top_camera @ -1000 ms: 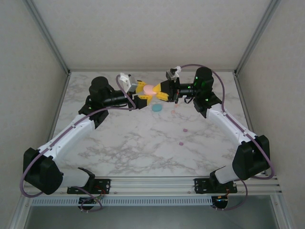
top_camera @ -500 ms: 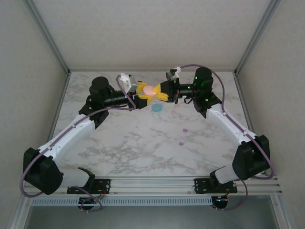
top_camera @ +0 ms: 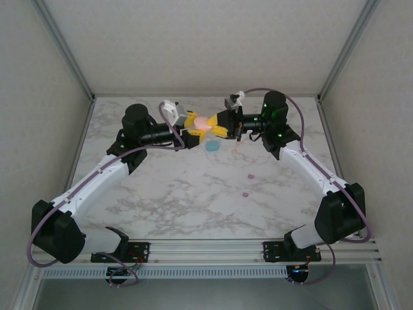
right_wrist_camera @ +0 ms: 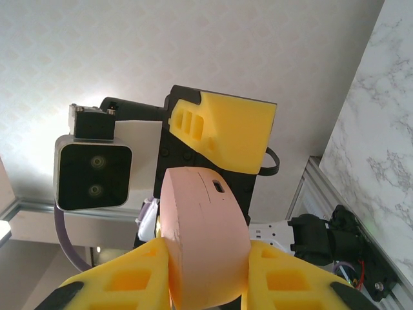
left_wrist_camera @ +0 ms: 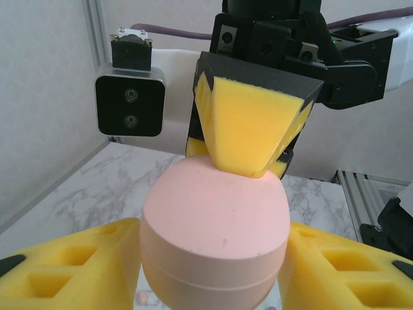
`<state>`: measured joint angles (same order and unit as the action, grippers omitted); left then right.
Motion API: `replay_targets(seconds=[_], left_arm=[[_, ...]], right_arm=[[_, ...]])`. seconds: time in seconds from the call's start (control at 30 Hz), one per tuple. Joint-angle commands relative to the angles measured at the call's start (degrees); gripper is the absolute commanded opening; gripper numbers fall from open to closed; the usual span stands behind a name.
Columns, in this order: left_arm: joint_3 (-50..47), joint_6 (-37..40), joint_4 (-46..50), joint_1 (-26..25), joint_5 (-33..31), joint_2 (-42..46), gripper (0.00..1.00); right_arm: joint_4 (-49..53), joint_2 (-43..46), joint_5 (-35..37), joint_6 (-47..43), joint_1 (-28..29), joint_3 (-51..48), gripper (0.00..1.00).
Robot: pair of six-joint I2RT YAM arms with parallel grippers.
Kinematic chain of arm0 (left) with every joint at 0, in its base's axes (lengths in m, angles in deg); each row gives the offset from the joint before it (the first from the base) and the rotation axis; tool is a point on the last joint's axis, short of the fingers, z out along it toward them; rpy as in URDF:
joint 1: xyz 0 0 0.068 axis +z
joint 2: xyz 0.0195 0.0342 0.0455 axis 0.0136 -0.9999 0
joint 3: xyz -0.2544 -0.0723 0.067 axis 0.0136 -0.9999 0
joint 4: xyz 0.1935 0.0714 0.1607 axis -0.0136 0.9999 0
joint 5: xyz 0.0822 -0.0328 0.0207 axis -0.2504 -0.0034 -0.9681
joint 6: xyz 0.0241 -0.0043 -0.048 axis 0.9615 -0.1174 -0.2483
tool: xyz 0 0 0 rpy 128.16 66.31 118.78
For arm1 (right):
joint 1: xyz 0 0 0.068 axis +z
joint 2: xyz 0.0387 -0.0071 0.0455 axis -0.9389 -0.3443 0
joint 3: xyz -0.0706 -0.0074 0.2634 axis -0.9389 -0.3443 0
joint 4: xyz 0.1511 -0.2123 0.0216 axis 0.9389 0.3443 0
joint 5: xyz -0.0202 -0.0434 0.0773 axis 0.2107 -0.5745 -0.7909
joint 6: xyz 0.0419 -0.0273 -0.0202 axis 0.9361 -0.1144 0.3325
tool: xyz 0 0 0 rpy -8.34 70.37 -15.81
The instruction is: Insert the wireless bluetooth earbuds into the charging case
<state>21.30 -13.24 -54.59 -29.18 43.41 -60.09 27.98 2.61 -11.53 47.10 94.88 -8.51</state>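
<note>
**Inspector:** Room?

**Operator:** I see the marble table (top_camera: 168, 200) open along its near edge.

**Inspector:** Grippers?

**Operator:** The left gripper (left_wrist_camera: 213, 258) is still part open and the right gripper (right_wrist_camera: 208, 271) clamps the pink case (top_camera: 201, 121), raised far-centre. Pink earbuds (top_camera: 250, 175) lie loose on the right, apart.

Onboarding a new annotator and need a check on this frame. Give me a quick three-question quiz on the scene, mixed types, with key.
1. True or false: the pink case rests on the table.
2. Of the left gripper and the right gripper, which is closed on the pink case? A. the left alone. B. the right alone. C. both.
3. Fill in: the round case lying on the table just in front of the two grippers is ____ in colour.

Key
1. False. It is held up off the marble.
2. B. Yellow fingers of both flank it in the wrist views, but the left's are still part open.
3. Teal: the teal case.
</note>
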Motion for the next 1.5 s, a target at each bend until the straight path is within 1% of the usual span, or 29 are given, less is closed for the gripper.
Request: replay_targets(seconds=[0.0,0.23,0.6,0.93,1.1,1.2,1.27,1.47], left_arm=[[0.60,1.59,0.97,-0.43,-0.88,1.65,0.55],[0.78,1.15,0.59,-0.43,-0.88,1.57,0.57],[0.89,-0.19,-1.36,-0.43,-0.14,1.31,0.55],[1.12,-2.23,-3.74,-0.43,0.80,0.71,0.58],[0.95,-2.61,-3.82,-0.45,0.76,0.69,0.58],[0.83,-3.43,-4.79,-0.43,1.11,0.69,0.55],[0.74,-4.06,-5.60,-0.43,0.77,0.63,0.56],[1.45,-3.12,-3.75,-0.51,1.18,0.25,0.54]], right_arm=[[0.31,2.13,-0.78,-1.47,0.57,1.34,0.18],[0.22,3.07,-0.91,-1.47,0.56,1.63,0.18],[0.48,3.10,-0.31,-1.68,0.57,1.25,0.18],[0.28,2.58,-0.38,-2.11,0.56,0.83,0.18],[0.67,2.49,-0.46,-2.62,0.61,0.78,0.18],[0.08,2.58,-0.50,-2.37,0.57,0.93,0.18],[2.12,2.70,-0.49,-3.89,0.56,1.38,0.18],[0.75,2.81,-0.41,-3.12,0.68,1.02,0.18]])
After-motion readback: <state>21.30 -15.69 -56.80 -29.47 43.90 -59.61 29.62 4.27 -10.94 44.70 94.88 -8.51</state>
